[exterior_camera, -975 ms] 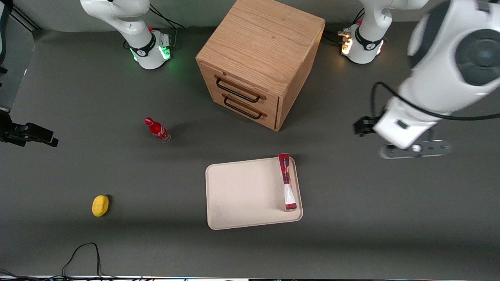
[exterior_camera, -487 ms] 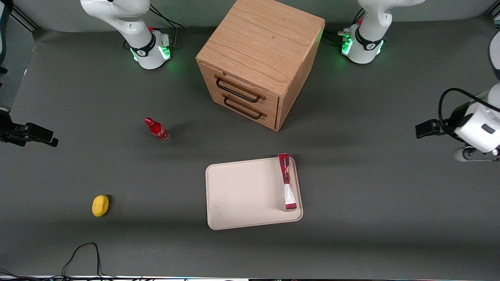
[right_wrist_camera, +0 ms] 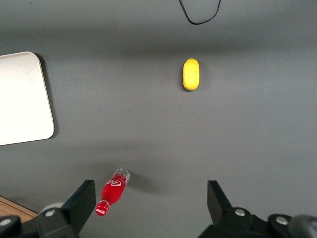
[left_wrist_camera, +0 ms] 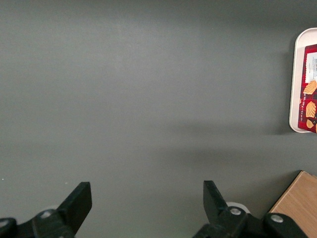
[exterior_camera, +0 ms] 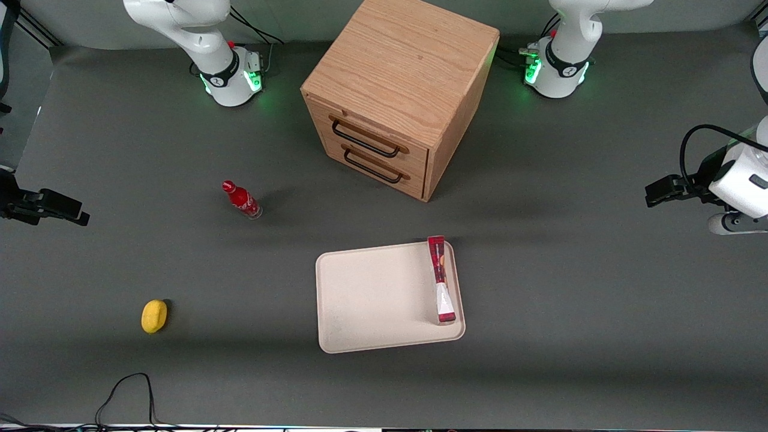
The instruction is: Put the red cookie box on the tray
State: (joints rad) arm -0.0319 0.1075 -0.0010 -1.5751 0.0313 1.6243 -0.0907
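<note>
The red cookie box (exterior_camera: 441, 279) stands on its narrow side on the tray (exterior_camera: 372, 300), along the tray edge that faces the working arm's end of the table. Its upper end reaches the tray rim nearest the cabinet. In the left wrist view a strip of the red cookie box (left_wrist_camera: 309, 94) and the tray rim (left_wrist_camera: 295, 84) show at the picture's edge. My left gripper (left_wrist_camera: 146, 191) is open with nothing between its fingers, hanging over bare grey table. In the front view the gripper (exterior_camera: 732, 223) is at the working arm's end of the table, well away from the tray.
A wooden two-drawer cabinet (exterior_camera: 396, 90) stands farther from the front camera than the tray. A small red bottle (exterior_camera: 242, 200) and a yellow object (exterior_camera: 154, 315) sit toward the parked arm's end. A black cable (exterior_camera: 129, 384) loops near the front edge.
The left arm has swung away from the tray toward the working arm's end of the table. The red cookie box and the tray have not moved.
</note>
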